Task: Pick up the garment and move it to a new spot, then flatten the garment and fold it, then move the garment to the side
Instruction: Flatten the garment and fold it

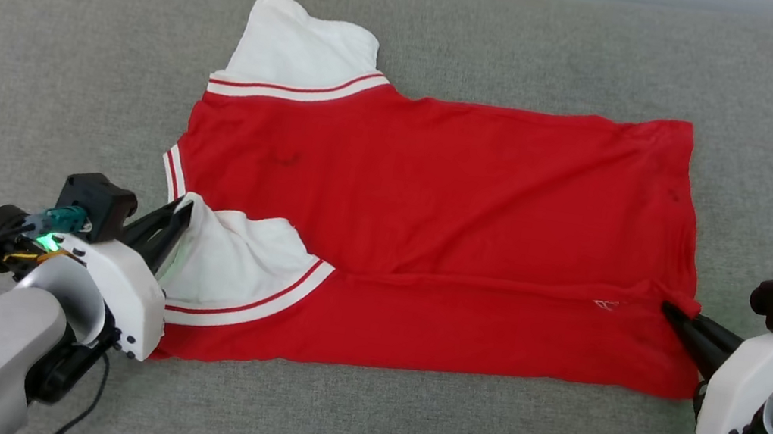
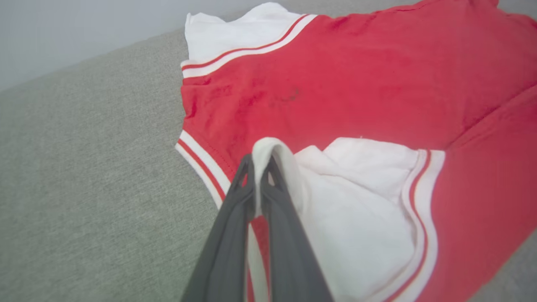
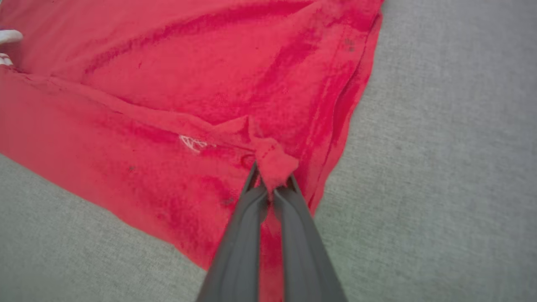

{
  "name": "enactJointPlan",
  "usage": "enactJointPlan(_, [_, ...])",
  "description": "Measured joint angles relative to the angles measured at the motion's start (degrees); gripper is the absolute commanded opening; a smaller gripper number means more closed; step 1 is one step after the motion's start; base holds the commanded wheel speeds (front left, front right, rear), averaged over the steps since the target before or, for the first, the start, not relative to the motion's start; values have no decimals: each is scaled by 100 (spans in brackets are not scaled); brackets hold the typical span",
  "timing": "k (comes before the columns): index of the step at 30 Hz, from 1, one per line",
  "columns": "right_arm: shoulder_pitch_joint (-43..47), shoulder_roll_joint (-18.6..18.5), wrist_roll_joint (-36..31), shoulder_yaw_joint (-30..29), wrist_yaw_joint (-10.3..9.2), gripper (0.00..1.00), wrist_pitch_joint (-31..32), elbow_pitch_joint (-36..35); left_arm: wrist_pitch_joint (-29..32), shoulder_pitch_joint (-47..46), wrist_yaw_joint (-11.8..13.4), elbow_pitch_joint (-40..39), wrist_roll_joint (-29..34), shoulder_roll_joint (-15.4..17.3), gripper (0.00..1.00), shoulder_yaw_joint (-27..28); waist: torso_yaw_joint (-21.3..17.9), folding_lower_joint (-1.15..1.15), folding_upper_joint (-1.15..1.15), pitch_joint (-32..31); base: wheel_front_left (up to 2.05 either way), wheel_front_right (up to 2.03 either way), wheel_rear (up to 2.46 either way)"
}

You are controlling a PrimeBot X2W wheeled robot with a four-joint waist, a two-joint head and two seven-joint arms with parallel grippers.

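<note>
Red garment (image 1: 438,179) with white, stripe-trimmed sleeves, its near edge folded over, on grey fabric surface (image 1: 31,80).
Left gripper (image 1: 183,211) pinches the near sleeve; right gripper (image 1: 669,310) pinches the hem.

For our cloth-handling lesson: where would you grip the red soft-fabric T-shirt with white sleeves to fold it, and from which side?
Best grip the red T-shirt at its near flap's two ends, the white sleeve tip and the bunched red hem corner, coming low from the outer sides: both rise; the rest lies flat.
</note>
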Motion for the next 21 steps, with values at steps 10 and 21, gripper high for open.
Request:
enactJointPlan(10, [-380,119,15,389,0,0,-108,691,-153,-201,-639,1407,-87,-517,0,-102,12,0,0,164,0,0,0])
enactJointPlan(21, [-447,69,151,448,0,100,-469,665,87,-554,-949,1717,-280,-554,100,-89,77,-1,0,-382,0,0,0])
